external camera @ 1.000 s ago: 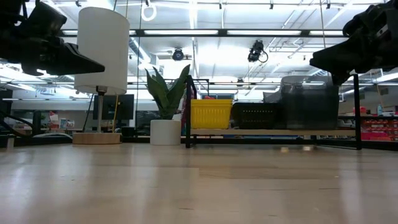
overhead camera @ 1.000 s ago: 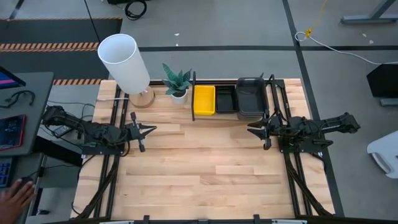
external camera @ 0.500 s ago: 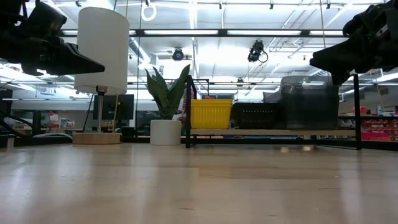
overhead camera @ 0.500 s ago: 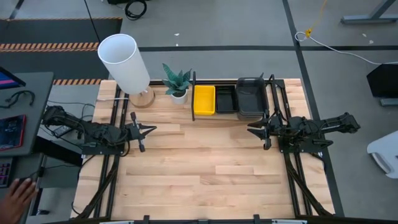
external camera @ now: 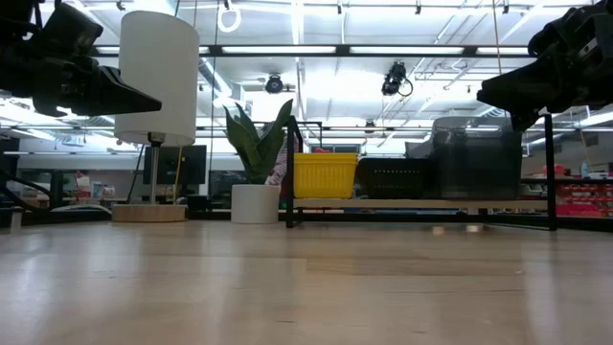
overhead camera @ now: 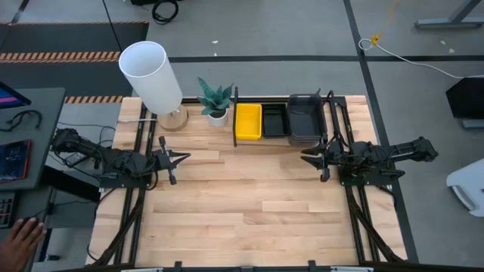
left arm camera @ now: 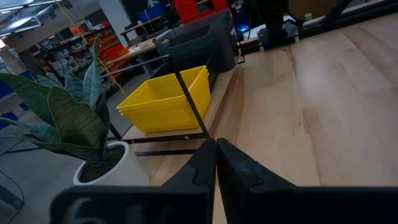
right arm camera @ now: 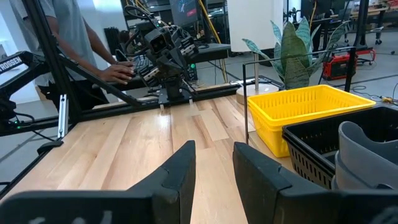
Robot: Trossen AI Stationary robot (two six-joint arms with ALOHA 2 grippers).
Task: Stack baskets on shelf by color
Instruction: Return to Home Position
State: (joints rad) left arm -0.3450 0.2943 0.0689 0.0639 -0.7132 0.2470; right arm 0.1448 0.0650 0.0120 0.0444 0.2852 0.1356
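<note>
Since all visible baskets sit on the shelf (external camera: 431,203), I rate the sorting as done, pending arm parking.

Item 1, baskets. Three colour groups in one row on the shelf plank at the table's far edge: yellow baskets (overhead camera: 248,122) at my left end, black baskets (overhead camera: 274,119) in the middle, grey baskets (overhead camera: 304,119) at my right end. Neighbours are close side by side; I can't confirm contact. Each group reads as one nested pile, and the count per pile isn't verifiable. Openings face up. Each pile's long axis runs front to back, across the shelf; the shelf's own long axis runs left to right. Judgement: turning them crosswise is what lets three piles fit side by side between the frame rods, and grouping by colour meets the task wording. In the low view the grey pile stands tallest.

Item 2, grippers. Left gripper (overhead camera: 185,157) is over the table (overhead camera: 242,211), well apart from the shelf, fingers pressed together, holding nothing. Right gripper (overhead camera: 305,157) is in front of the grey end, near but clear of it, fingers parted, also holding nothing. Both point inward at each other. Judgement: pulled-back, unloaded poses suit parking, w/ no risk to the piles.

Item 3, surroundings. Plant (overhead camera: 215,98) is just beside the shelf's yellow end, w/ a lamp (overhead camera: 151,72) beyond it. A person's hand (overhead camera: 19,236) is off the table at my left.
</note>
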